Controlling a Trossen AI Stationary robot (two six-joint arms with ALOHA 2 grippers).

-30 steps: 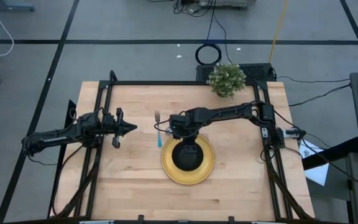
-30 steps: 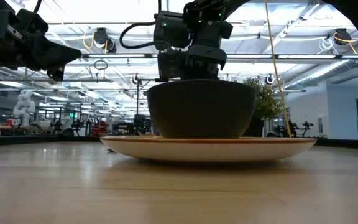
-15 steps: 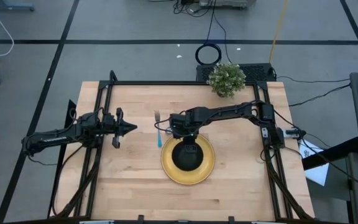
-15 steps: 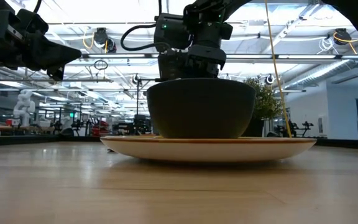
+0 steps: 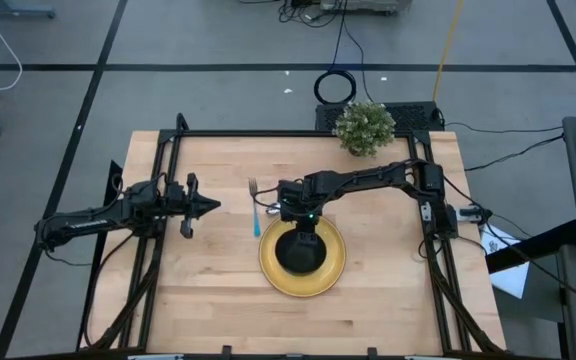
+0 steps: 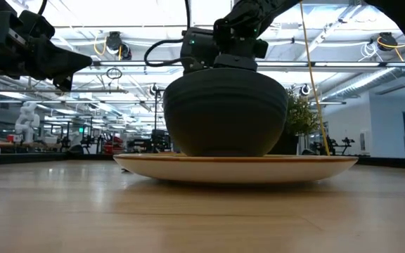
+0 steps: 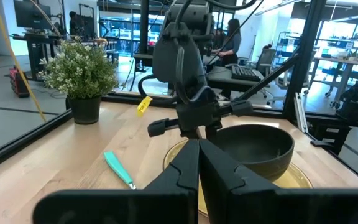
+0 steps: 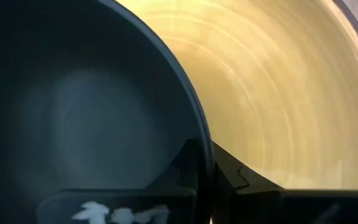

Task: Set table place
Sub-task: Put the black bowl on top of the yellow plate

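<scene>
A black bowl (image 5: 300,250) sits on the round yellow plate (image 5: 333,270) in the middle of the wooden table (image 5: 388,310), tipped with its near rim raised. My right gripper (image 5: 303,226) is shut on the bowl's far rim, and also shows in the low view (image 6: 223,65). My left gripper (image 5: 212,205) is shut and empty, held above the table to the left of the plate. A fork with a teal handle (image 5: 255,208) lies flat on the table between my left gripper and the plate. My right gripper holds the bowl's far rim (image 8: 199,140), one finger inside the bowl (image 8: 188,165) and one outside (image 8: 244,180). The fingers come from above, pointing down. The bowl is tipped, its near rim raised and its base on the plate (image 6: 223,156).
A small potted plant (image 5: 364,127) stands at the table's far edge, right of centre. Black rails (image 5: 168,170) run along the table's edges. There is bare wood near the front edge and to the plate's right.
My right gripper has moved down a little with the bowl's far rim. The bowl has tipped toward the table's far edge, its near rim higher than before and its base still on the plate.
</scene>
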